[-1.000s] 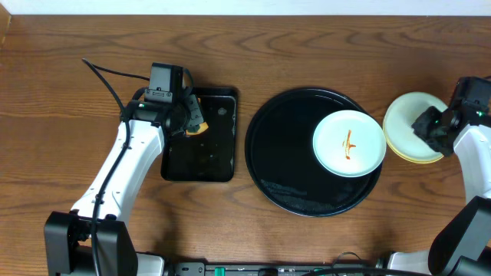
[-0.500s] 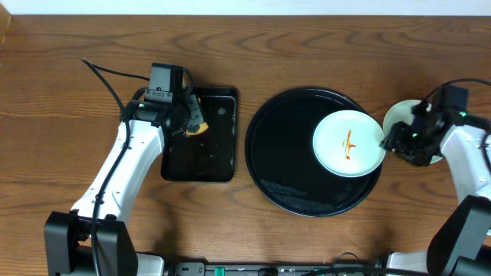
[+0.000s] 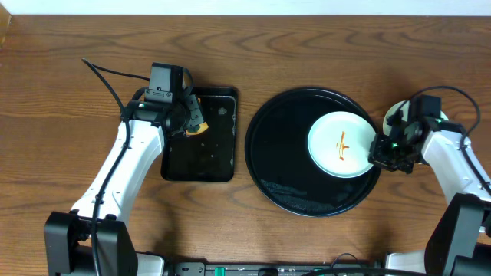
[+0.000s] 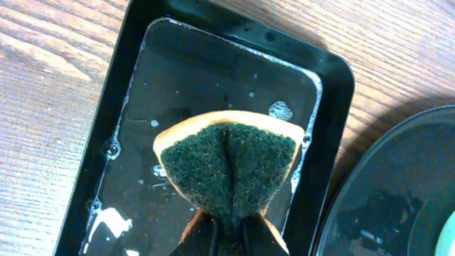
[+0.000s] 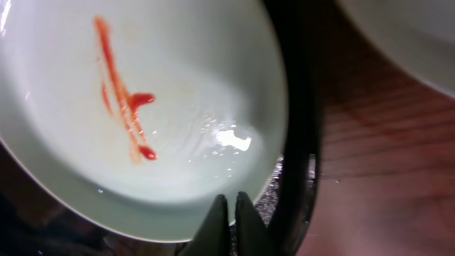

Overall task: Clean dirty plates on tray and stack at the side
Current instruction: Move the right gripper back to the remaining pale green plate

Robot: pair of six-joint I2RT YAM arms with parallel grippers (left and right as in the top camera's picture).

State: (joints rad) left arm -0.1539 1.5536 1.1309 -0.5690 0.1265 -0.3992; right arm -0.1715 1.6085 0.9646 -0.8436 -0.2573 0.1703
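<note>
A pale mint-blue plate (image 3: 343, 144) with an orange-red sauce smear (image 3: 341, 143) lies on the right part of the round black tray (image 3: 284, 176). My right gripper (image 3: 381, 149) is shut with its tips on the plate's right rim; in the right wrist view the gripper (image 5: 232, 199) lies over the plate (image 5: 142, 142) next to the tray's rim (image 5: 298, 142). Stacked plates (image 3: 393, 115) sit on the wood just right of the tray, mostly hidden by the right arm. My left gripper (image 3: 196, 123) is shut on a green-faced sponge (image 4: 227, 160).
A smaller rectangular black tray (image 3: 199, 161) holding soapy water (image 4: 213, 78) lies left of the round tray, under the sponge. Bare wood tabletop (image 3: 322, 46) surrounds both trays. A black cable (image 3: 107, 77) runs at the far left.
My right gripper moved left from the stacked plates to the smeared plate's right rim, and that plate slid a little left on the tray. The left arm has not moved.
</note>
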